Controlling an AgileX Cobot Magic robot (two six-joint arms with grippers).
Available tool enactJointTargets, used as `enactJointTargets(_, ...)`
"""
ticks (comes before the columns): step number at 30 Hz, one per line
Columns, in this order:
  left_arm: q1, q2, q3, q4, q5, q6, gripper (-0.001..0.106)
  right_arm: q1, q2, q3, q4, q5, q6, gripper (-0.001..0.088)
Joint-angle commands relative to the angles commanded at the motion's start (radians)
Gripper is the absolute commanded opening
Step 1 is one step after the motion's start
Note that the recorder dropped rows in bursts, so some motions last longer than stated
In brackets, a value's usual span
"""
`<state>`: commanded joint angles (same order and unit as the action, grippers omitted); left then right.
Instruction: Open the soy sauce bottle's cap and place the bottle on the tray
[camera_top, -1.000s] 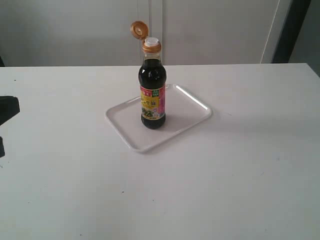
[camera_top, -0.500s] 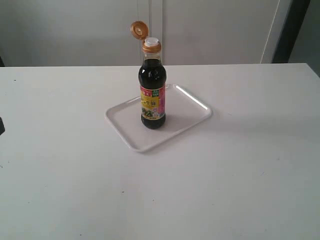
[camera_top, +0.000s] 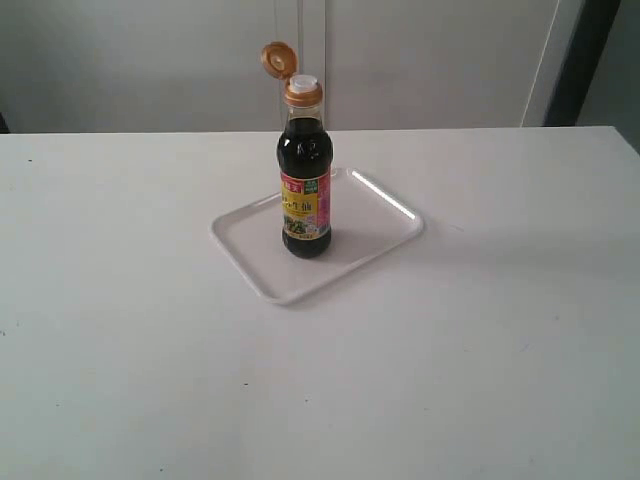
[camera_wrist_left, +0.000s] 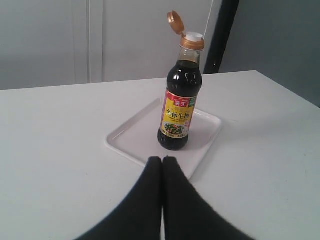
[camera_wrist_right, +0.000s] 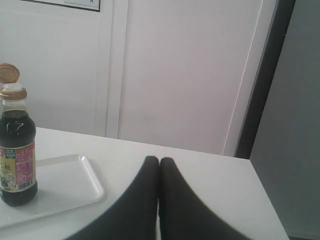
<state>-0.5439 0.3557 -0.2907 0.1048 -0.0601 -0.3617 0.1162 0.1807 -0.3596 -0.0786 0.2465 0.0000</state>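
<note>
While its pink, yellow and green label carries print too small to read, the soy sauce bottle (camera_top: 304, 175) stands upright near the middle of the tray (camera_top: 245, 250), cap (camera_top: 277, 57) flipped back, with bare table (camera_top: 480, 350) all round and the left gripper (camera_wrist_left: 162, 161) and right gripper (camera_wrist_right: 159, 161) both closed, empty, well apart from it.

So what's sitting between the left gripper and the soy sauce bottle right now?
Nothing but the near edge of the flat white plastic tray and bare white tabletop. The left wrist view shows the shut left gripper short of the clear glass soy sauce bottle.
</note>
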Motion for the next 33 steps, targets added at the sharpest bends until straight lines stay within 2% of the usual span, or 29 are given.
enactJointTargets(5,0.000,0.000,0.000,0.002,0.000,0.000,0.000,0.000,0.000,0.000,0.000,0.000,0.000,0.0000)
enactJointTargets(8,0.000,0.000,0.000,0.070,0.004,0.111,0.000,0.000,0.000,0.000,0.000,0.000,0.000,0.0000)
enactJointTargets(12,0.012,0.000,0.000,-0.030,0.084,0.160,0.000,0.000,0.000,0.000,0.000,0.000,0.000,0.0000)
enactJointTargets(17,0.053,-0.044,0.000,-0.055,0.156,0.211,0.000,0.000,0.000,0.000,0.000,0.000,0.000,0.0000)
enactJointTargets(20,0.098,-0.099,0.000,-0.097,0.224,0.277,0.000,0.000,0.000,0.000,0.000,0.000,0.000,0.0000)
enactJointTargets(26,0.227,-0.179,0.016,-0.105,0.283,0.279,0.000,0.000,0.000,0.000,0.000,0.000,0.000,0.0000)
enactJointTargets(29,0.298,-0.231,0.099,-0.115,0.229,0.279,0.000,0.000,0.000,0.000,0.000,0.000,0.000,0.0000)
enactJointTargets(33,0.382,-0.291,0.169,-0.126,0.249,0.279,0.000,0.000,0.000,0.000,0.000,0.000,0.000,0.0000)
